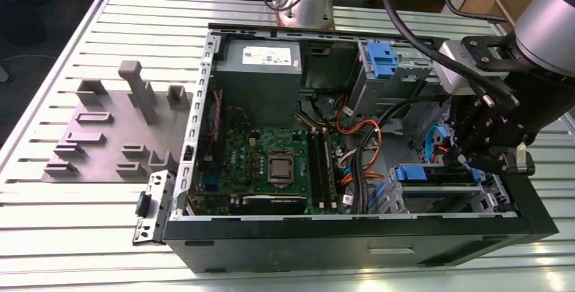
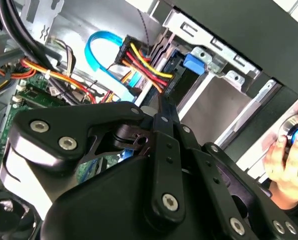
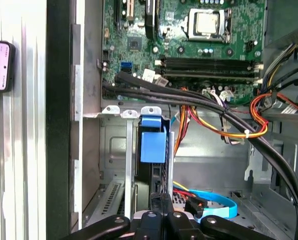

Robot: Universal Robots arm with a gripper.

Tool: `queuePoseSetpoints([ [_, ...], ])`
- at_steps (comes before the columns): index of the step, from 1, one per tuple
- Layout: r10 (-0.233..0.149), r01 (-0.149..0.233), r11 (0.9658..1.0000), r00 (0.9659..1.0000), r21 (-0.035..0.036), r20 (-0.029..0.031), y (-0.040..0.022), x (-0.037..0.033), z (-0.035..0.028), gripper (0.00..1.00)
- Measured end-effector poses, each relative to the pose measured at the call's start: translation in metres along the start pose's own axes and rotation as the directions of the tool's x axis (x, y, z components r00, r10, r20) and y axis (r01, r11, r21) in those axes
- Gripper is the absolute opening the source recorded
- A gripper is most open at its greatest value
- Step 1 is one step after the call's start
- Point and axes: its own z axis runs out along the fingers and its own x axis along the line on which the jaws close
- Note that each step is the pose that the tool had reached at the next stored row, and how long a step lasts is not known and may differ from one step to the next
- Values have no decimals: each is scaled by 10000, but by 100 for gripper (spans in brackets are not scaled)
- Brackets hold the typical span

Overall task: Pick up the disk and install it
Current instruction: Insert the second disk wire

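Gripper: the gripper (image 1: 486,164) hangs inside the open computer case (image 1: 269,251), at the drive cage (image 1: 440,194) on the exterior view's right; its black linkage (image 2: 154,165) fills the foreground in both wrist views, and I cannot tell how far apart the fingers stand.
Disk: the disk (image 3: 156,175) stands on edge in a slot of the drive cage, its blue carrier tab (image 3: 153,142) facing the motherboard (image 3: 189,40); the gripper sits right at its far edge.
Writing: a white sticker (image 1: 266,54) marks the grey power supply; its print is too small to make out.
Worktop: the case lies on a slatted metal worktop (image 1: 72,211) beside a grey fixture (image 1: 117,130).
Person: a hand (image 2: 289,165) rests on a round blue-ringed knob outside the case.
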Motion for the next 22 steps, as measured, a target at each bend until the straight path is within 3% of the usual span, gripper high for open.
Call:
queuePoseSetpoints([
  [1,0,0,10000,10000,-64,1,0,0,-5,11],
  [3,2,-1,9999,10000,-100,1,0,0,-18,11],
  [7,0,0,9999,10000,-100,0,-3,-1,-65,11],
  [16,0,0,9999,10000,-101,1,-11,-32,-247,11],
  [22,-1,1,9999,10000,-142,2,-12,-97,-271,11],
])
